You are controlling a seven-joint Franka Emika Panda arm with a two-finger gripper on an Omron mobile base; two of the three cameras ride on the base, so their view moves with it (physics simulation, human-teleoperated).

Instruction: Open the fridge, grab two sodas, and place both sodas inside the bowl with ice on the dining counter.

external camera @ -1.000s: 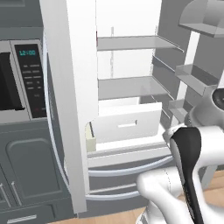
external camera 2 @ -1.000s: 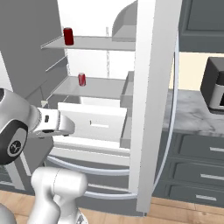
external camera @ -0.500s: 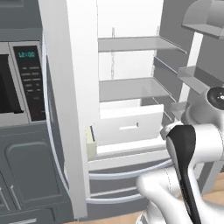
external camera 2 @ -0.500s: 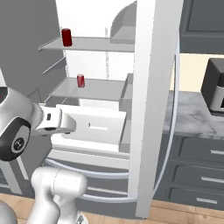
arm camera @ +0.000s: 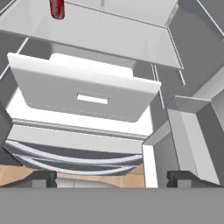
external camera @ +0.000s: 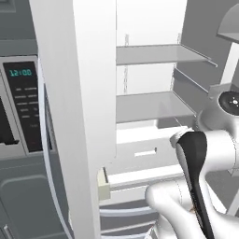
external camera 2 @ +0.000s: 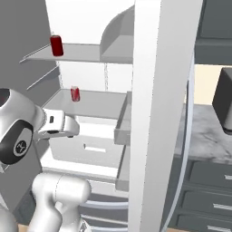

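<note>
I have the fridge point(external camera 2: 154, 113) open in front of me, a tall grey cabinet with a smooth white interior, flat pale shelves and a boxy white drawer point(arm camera: 83, 94) with a slot handle straight ahead of the gripper. My arm point(external camera: 205, 154) comes up from the base as glossy white rounded links with dark joints, the forearm reaching forward into the doorway at about drawer height, the hand pointing into the cabinet and tipped down. The gripper point(arm camera: 111, 177) is spread as wide as it goes, its two small dark fingertips point(arm camera: 43, 178) far apart at the bottom of the hand view, holding nothing and touching nothing. Below and ahead of it lie the curved silver handles of the lower drawers and a strip of wood floor. One soda point(external camera 2: 75, 94), a small red cylinder with a pale top, stands upright on the shelf just above the drawer, above and ahead of the gripper, towards the left in the hand view. The second soda point(external camera 2: 56, 45) stands upright on the next shelf up, well above the gripper.
</note>
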